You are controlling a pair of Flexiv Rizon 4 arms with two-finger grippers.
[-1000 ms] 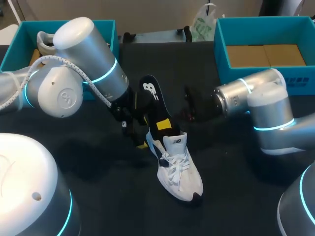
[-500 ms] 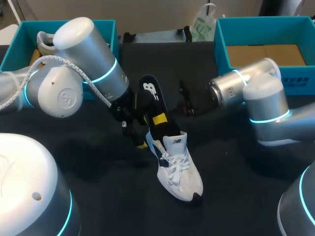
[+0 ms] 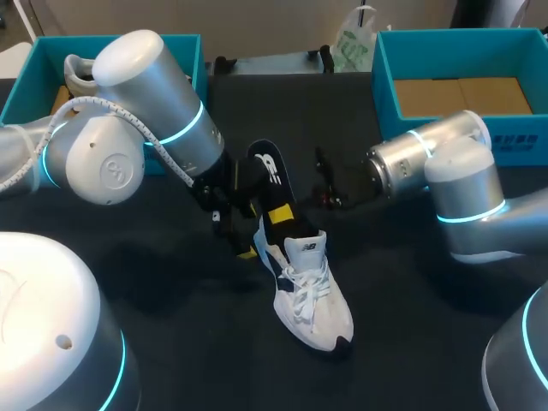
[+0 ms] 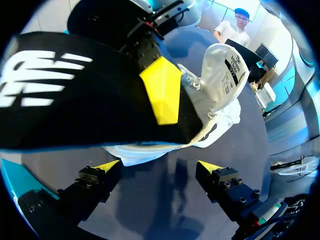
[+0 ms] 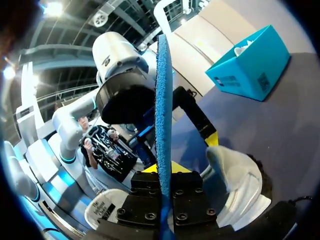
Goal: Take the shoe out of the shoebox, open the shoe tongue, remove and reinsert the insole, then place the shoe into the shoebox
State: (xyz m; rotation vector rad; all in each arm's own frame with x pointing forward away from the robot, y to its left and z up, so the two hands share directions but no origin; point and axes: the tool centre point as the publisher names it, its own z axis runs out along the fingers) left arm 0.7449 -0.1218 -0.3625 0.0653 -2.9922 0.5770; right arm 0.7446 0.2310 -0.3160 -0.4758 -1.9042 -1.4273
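Observation:
The white shoe (image 3: 310, 295) lies on the dark table, toe toward me. Its black insole (image 3: 267, 171) stands up out of the heel opening. My right gripper (image 3: 283, 214) is shut on the insole, whose blue edge (image 5: 163, 100) runs straight up between the fingers. My left gripper (image 3: 234, 233) sits just left of the heel, open, with nothing between its fingertips (image 4: 107, 165). Ahead of it are the insole (image 4: 75, 95), the right arm's yellow fingertip (image 4: 162, 95) on it, and the lifted tongue (image 4: 225, 65).
A teal shoebox (image 3: 26, 90) at the back left holds another white shoe (image 3: 77, 75). A second teal box (image 3: 387, 94) with a cardboard floor stands at the back right. A white-green bag (image 3: 353, 38) lies at the table's far edge.
My right gripper's fingers have closed onto the insole while the arm shifted slightly. The insole's top has dropped a little to the right. The left arm has kept still.

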